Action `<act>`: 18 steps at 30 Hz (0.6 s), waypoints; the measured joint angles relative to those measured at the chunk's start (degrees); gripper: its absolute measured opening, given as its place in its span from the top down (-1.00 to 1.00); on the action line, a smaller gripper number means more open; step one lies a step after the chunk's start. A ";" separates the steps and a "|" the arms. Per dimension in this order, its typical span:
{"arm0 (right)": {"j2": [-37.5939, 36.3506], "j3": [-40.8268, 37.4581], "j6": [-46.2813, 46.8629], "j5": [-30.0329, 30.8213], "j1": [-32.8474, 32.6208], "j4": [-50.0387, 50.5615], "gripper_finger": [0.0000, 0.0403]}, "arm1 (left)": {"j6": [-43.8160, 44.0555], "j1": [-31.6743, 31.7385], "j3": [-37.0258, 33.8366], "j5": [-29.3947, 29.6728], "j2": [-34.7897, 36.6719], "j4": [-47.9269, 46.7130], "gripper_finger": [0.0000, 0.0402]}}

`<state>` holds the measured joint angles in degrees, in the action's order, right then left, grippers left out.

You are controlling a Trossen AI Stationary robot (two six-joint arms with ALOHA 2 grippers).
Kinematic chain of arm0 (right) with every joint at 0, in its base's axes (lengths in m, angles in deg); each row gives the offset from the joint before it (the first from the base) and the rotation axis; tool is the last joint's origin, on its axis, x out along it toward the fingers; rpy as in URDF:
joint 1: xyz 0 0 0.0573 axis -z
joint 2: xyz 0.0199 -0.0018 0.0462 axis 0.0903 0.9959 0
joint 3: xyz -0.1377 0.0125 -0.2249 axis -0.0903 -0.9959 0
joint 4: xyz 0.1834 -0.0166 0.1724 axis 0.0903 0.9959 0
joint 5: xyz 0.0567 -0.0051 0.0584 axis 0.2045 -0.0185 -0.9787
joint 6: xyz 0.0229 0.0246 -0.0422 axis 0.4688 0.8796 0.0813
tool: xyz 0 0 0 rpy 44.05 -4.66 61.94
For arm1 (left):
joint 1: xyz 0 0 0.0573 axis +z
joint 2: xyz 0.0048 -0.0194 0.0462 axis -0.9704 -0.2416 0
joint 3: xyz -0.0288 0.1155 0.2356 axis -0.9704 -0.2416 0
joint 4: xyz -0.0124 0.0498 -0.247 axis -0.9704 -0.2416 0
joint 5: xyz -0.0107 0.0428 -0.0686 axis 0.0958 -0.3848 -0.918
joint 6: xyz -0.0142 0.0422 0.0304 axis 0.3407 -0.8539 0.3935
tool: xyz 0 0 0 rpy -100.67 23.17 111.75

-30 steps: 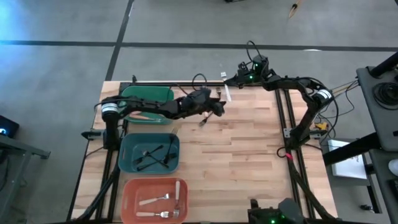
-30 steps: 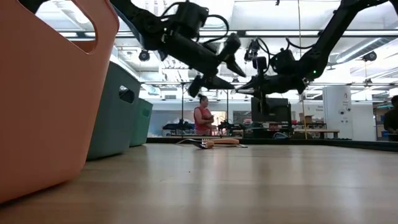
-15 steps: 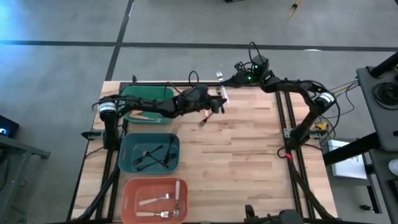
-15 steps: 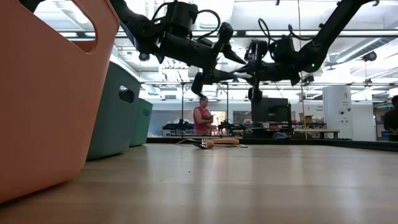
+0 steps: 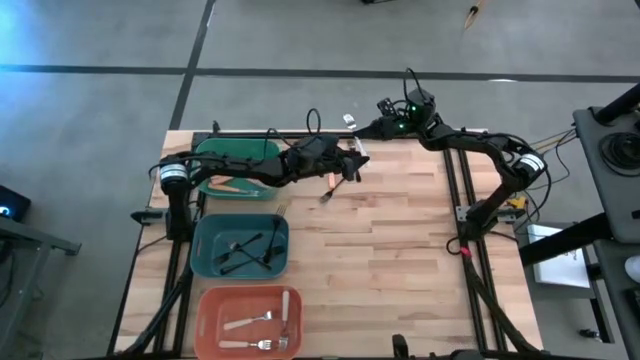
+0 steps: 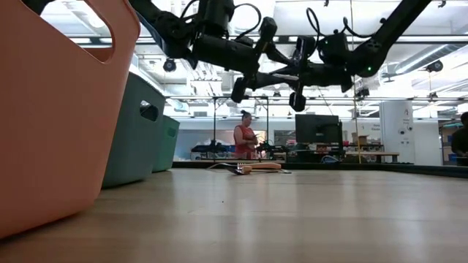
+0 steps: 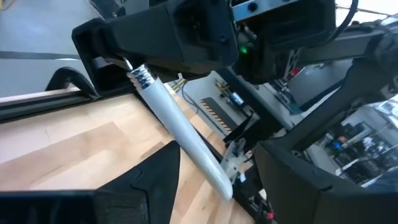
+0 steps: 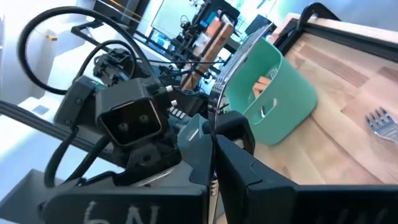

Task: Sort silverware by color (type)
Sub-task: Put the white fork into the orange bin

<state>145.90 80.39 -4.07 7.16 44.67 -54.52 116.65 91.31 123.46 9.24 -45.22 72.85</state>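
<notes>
High above the table's far middle, my right gripper [image 8: 211,134] is shut on a white-handled fork [image 7: 180,130]. The fork's handle slants down toward my left gripper [image 7: 217,152]. My left gripper [image 5: 352,165] is open, one finger on each side of the handle's free end [image 7: 221,180]; whether they touch it I cannot tell. An orange-handled fork [image 5: 326,191] lies flat on the wood below them. My right gripper pinches the fork's metal neck [image 7: 129,65], just past the handle's ribbed collar, between its two shut fingers. It comes in about level from the table's far right. The fork is lifted clear, its thin metal end [image 8: 219,81] rising past the fingers.
Three bins line the left side. The green one [image 5: 262,150] at the far end holds an orange-handled piece, the teal one [image 5: 205,245] holds black forks, and the salmon one [image 5: 210,320] holds white-handled forks. A person stands in the room beyond the table [image 6: 245,139].
Both grippers have risen. My right gripper has carried the white-handled fork up. My left gripper has tipped its fingers up toward level and stayed at the handle's free end.
</notes>
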 joint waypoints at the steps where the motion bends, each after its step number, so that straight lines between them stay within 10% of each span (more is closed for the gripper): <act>1: -0.04 0.00 -0.30 0.60 -0.23 0.00 0.96 | -0.33 0.00 0.26 -0.01 -0.06 -0.36 0.04; 18: -0.99 0.02 -0.50 1.70 -1.95 -2.68 0.96 | -0.03 0.15 0.39 -0.21 -0.17 -1.17 0.79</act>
<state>144.91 80.41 -4.57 8.86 42.72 -57.19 116.62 91.46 123.85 9.03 -45.39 71.68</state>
